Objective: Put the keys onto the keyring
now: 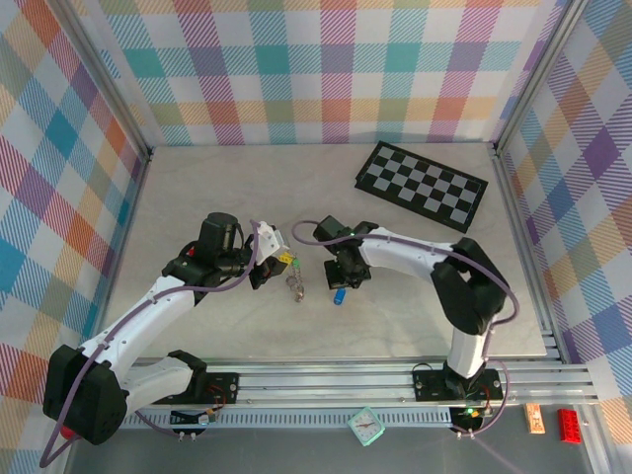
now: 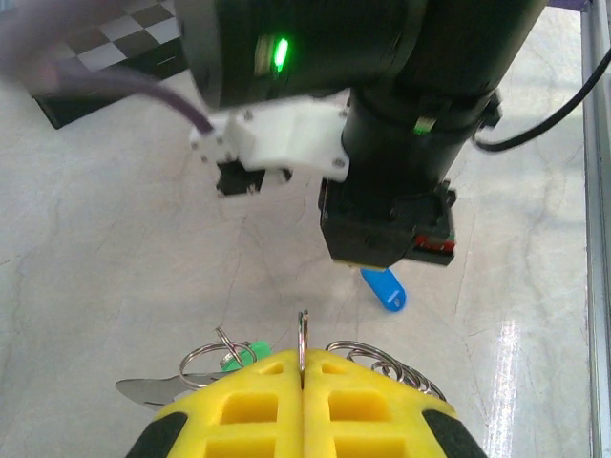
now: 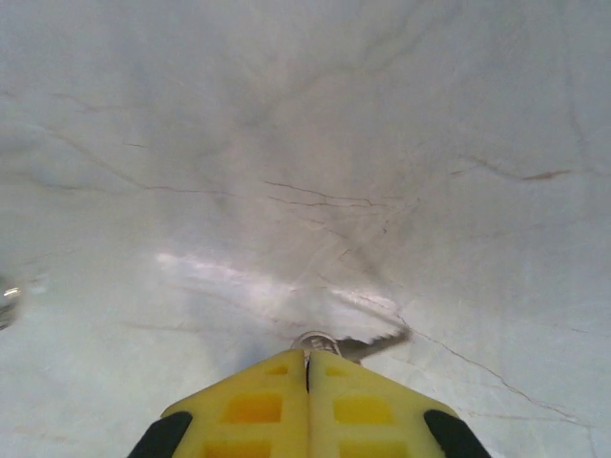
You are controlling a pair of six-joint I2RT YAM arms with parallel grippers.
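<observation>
My left tool [image 2: 303, 359] clamped on keyring [image 2: 303, 326], green key [image 2: 251, 354] beside keyring. My right tool [image 3: 307, 356] pinched shut on blue key [image 2: 385, 289], just right of keyring.

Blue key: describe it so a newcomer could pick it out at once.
On the pale marbled tabletop, look near its middle. The blue key sits at the near side of the right gripper; it is the lone blue piece, apart from the silvery keyring to its left.
</observation>
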